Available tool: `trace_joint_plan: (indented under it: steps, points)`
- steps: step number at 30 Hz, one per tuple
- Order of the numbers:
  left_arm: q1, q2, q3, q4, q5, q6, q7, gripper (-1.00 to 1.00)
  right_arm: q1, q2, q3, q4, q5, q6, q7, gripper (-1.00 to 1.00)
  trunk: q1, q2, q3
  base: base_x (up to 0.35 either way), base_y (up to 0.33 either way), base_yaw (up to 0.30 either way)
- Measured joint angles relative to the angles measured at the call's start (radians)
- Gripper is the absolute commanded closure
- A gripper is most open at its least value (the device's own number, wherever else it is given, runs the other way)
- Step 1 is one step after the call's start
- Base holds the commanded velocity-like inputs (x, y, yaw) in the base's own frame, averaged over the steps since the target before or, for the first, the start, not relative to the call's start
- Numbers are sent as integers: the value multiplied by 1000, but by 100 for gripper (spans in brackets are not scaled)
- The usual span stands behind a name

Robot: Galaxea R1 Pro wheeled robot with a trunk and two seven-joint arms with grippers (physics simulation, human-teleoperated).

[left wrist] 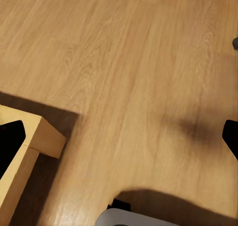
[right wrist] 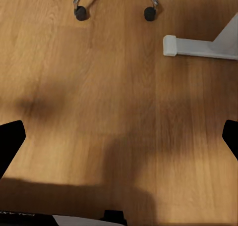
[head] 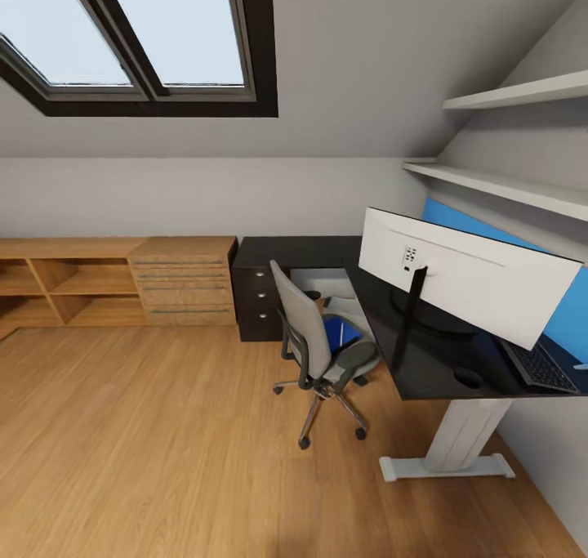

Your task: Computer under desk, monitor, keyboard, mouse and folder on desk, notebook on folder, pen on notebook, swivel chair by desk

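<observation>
- Left gripper: its two dark fingertips sit at opposite edges of the left wrist view, spread wide, nothing between them but wooden floor.
- Right gripper: spread wide too, a dark fingertip at each side of the right wrist view, bare floorboards between.
- Ahead of the right gripper are two casters of the swivel chair and the white foot of the desk pedestal.
- Near the left gripper stands the corner of a light wooden unit.
- In the head view the swivel chair stands at about 5 o'clock from picture centre, its back toward the camera, seat tucked against the desk.
- The folder shows as a blue patch on the chair seat, partly hidden by the backrest.
- The monitor stands on the desk's black top at 4 o'clock, white back facing the camera.
- The keyboard lies on the desk just beyond the monitor, before the blue back panel.
- Low wooden shelving runs along the wall at 9 o'clock, under a skylight.
</observation>
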Motion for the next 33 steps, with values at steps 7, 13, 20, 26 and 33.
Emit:
trace_joint_plan:
  steps: [7, 13, 20, 26, 33]
  points:
    - [0, -25, 3, 21, 5, 12, 0, -100, 0, -5, 0, 1, 0, 3, 0, -100, 11, -21, -9, -4, 0, 0]
    - [0, -29, 5, 40, 9, 14, 3, -100, 0, -5, -1, 1, -1, 2, 0, -100, 34, -63, -28, 0, 0, 0]
    - [0, -29, 4, 42, 10, 29, 7, -100, 0, -5, -1, 1, -1, 2, 0, -100, 61, -112, -50, 0, 0, 0]
    - [0, -28, 5, 41, 12, 153, 11, -100, 0, -5, 0, 1, -1, 0, 0, -100, 84, -154, -69, 0, 0, 0]
    - [0, -30, 5, 37, 11, 171, 8, -100, 0, -5, 1, 1, 0, 0, 0, -100, 111, -203, -91, 0, 0, 0]
